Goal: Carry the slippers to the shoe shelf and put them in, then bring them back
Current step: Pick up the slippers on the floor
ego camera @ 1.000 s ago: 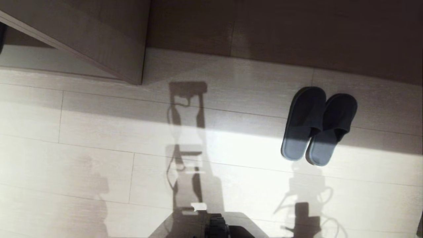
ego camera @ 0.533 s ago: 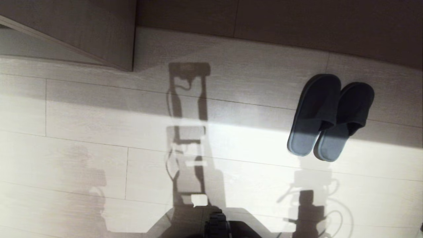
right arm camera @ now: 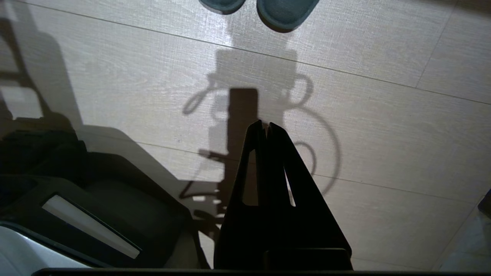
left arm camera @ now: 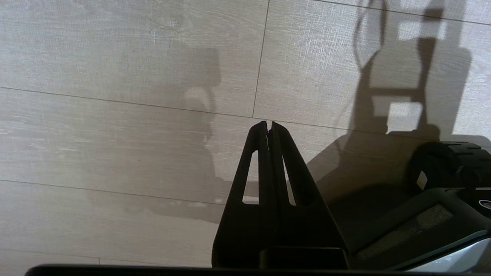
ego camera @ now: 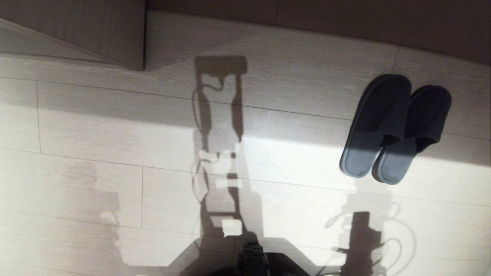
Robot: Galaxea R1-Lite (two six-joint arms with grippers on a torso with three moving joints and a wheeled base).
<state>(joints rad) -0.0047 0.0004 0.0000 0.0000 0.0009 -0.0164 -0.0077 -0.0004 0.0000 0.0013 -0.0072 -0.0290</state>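
The dark grey slippers point(ego camera: 395, 128) lie side by side on the pale floor at the right of the head view, toes away from me, blue-grey heels toward me. Their heel ends point(right arm camera: 285, 11) show at the edge of the right wrist view, well ahead of my right gripper point(right arm camera: 265, 125), which hangs shut and empty over the floor. My left gripper point(left arm camera: 267, 124) is also shut and empty above bare floor boards. Neither arm appears in the head view, only their shadows. I cannot tell whether the wood-grain unit point(ego camera: 96, 27) at the far left is the shoe shelf.
A dark wood-grain wall panel point(ego camera: 345, 23) runs along the far side behind the slippers. My own base point(ego camera: 253, 262) sits at the near edge, and shows in both wrist views point(left arm camera: 441, 199) point(right arm camera: 76, 199). Pale floor boards point(ego camera: 115, 153) spread between.
The whole head view has shifted: floor, furniture and slippers slid up in the picture, so the camera moved. The slippers keep their place on the floor.
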